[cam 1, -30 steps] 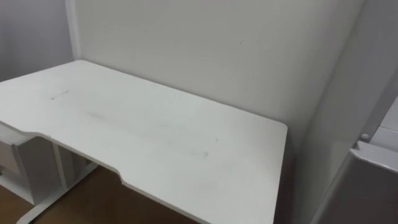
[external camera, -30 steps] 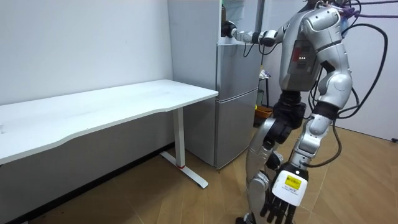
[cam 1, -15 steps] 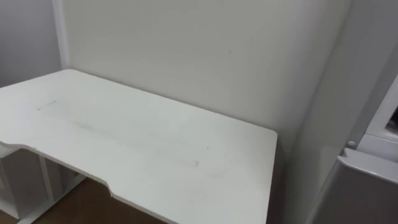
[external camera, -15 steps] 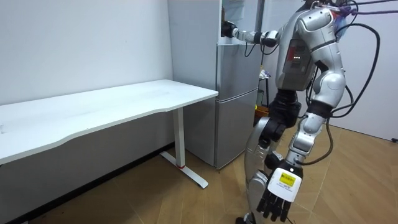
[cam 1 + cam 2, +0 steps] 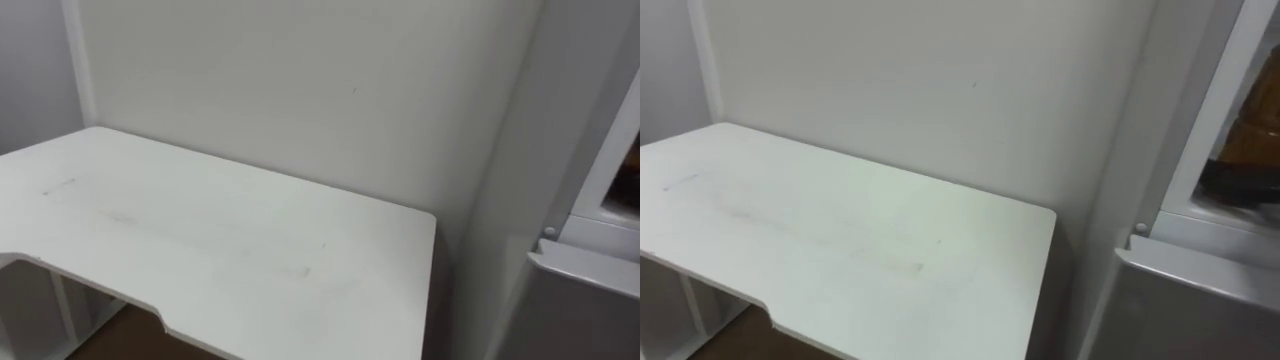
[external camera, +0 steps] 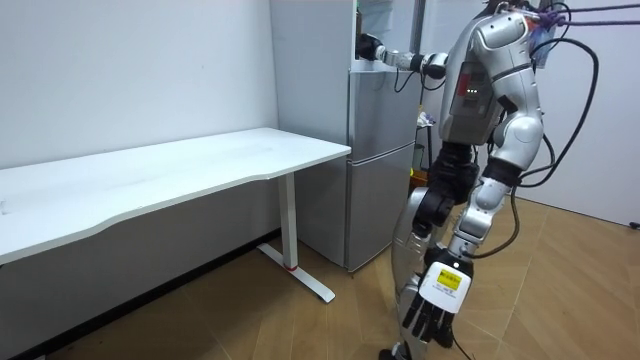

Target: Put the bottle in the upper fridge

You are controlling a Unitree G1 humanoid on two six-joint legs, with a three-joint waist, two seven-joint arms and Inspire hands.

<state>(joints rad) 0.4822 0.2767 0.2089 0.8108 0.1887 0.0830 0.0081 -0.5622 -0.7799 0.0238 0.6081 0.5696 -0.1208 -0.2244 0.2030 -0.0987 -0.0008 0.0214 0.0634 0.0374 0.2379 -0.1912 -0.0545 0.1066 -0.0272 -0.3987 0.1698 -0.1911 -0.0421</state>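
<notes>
White table [image 5: 200, 230], silver-grey fridge [image 6: 380, 150]

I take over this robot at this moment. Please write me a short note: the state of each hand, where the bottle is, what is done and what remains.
Left hand: open, hangs low beside the leg, holds nothing.
Right hand: raised to the upper fridge, which looks open.
Bottle: it is inside the upper fridge, but I cannot tell whether the right hand has it.
Done: the robot stands at the fridge with its arm at the upper part.
Left, probably: check the bottle is on a shelf, draw the hand out, shut the door.
</notes>
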